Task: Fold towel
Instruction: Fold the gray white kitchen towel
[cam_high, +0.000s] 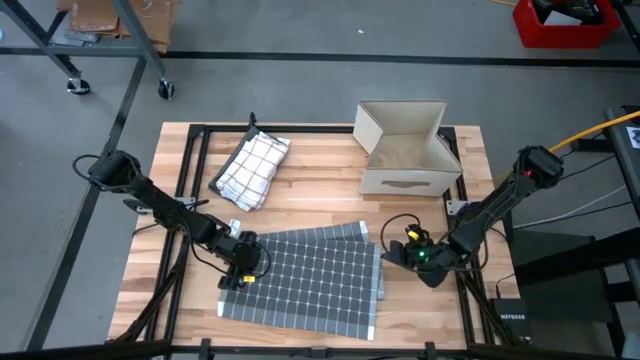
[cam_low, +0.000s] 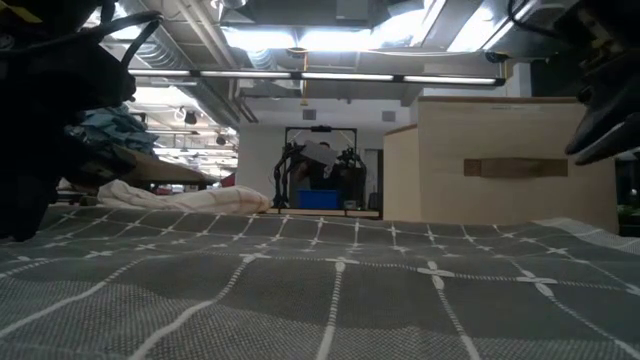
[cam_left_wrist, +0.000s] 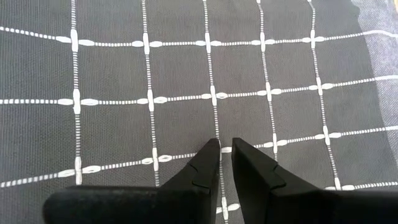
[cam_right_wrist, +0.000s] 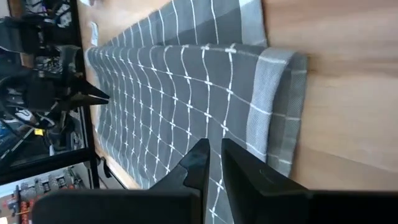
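A grey towel with a white grid (cam_high: 310, 280) lies flat on the wooden table near its front edge, with a second layer showing along its far side. My left gripper (cam_high: 243, 272) is shut over the towel's left edge, and its fingertips (cam_left_wrist: 225, 146) point at the flat cloth (cam_left_wrist: 186, 74). My right gripper (cam_high: 395, 255) is slightly open just above the towel's right edge. In the right wrist view its fingers (cam_right_wrist: 213, 146) stand over the cloth beside the doubled right edge (cam_right_wrist: 273, 93). No cloth is gathered between either pair of fingers. My left gripper has its shut fingertips (cam_left_wrist: 214, 149) right at the towel's top surface near its left edge, slanting down from the table's left. I cannot tell whether they touch it. The cloth lies flat and unpuckered there.
A folded white checked towel (cam_high: 252, 170) lies at the far left of the table. An open cardboard box (cam_high: 405, 150) stands at the far right, and it also shows in the low view (cam_low: 500, 165). Bare wood lies between them and the grey towel.
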